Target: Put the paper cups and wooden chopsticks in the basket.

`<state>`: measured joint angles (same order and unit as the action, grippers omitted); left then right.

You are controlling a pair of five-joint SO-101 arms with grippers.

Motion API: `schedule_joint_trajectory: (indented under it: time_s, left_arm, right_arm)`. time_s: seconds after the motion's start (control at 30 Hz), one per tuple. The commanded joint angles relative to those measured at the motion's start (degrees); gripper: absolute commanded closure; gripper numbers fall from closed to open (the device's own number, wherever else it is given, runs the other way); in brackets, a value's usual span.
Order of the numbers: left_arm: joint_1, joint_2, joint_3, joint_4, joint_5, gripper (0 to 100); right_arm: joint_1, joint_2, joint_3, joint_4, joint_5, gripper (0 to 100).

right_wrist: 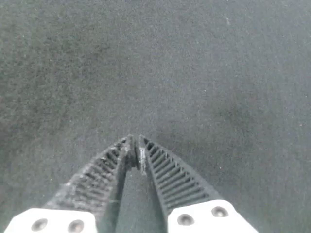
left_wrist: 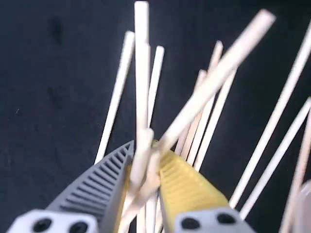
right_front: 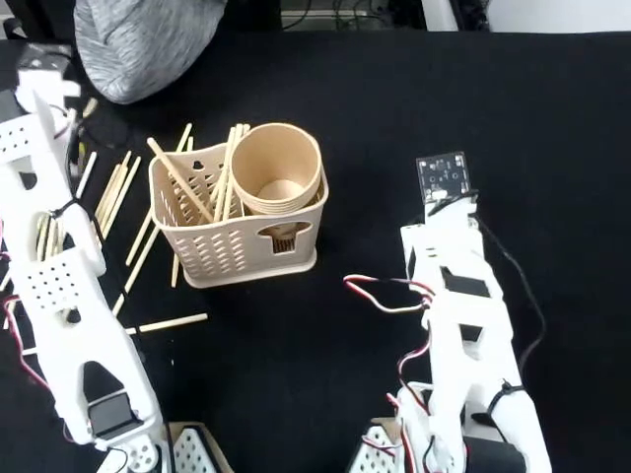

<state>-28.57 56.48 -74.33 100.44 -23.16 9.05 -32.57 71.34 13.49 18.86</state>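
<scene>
A beige slotted basket (right_front: 212,251) stands left of the table's middle. It holds a stack of paper cups (right_front: 277,169) and several wooden chopsticks (right_front: 187,182) leaning against its rim. More loose chopsticks (right_front: 116,193) lie on the black cloth left of the basket, and one (right_front: 166,323) lies in front of it. My left gripper (left_wrist: 146,145) is shut on two crossed chopsticks (left_wrist: 141,73) above that loose pile. My right gripper (right_wrist: 134,141) is shut with nothing in it, above bare black cloth to the right of the basket.
The left arm (right_front: 59,286) runs along the table's left edge, the right arm (right_front: 458,315) along the right front. A grey fabric bundle (right_front: 138,44) lies at the back left. Red and white wires (right_front: 380,291) loop beside the right arm.
</scene>
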Motion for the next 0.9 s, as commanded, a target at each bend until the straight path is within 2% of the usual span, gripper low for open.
schedule_joint_trajectory:
  time_s: [0.0, 0.13, 0.27, 0.4, 0.87]
  left_arm:
    - [0.7, -1.4, -8.5, 0.4, 12.1, 97]
    - [0.7, -1.4, -15.4, 0.5, 22.1, 97]
    - [0.5, -1.4, -21.1, 0.6, 29.0, 97]
    - [0.9, -4.7, -20.5, 0.6, 35.3, 97]
    - [5.7, -29.6, -18.3, 0.4, 37.0, 97]
  right_arm:
    - [0.7, 0.0, -0.2, -1.1, 0.4, 98.3]
    - [0.7, 0.0, -0.2, -1.1, 0.4, 98.3]
    - [0.7, 0.0, -0.2, -1.1, 0.4, 98.3]
    - [0.7, 0.0, -0.2, -1.1, 0.4, 98.3]
    - [0.7, 0.0, -0.2, -1.0, 0.4, 98.3]
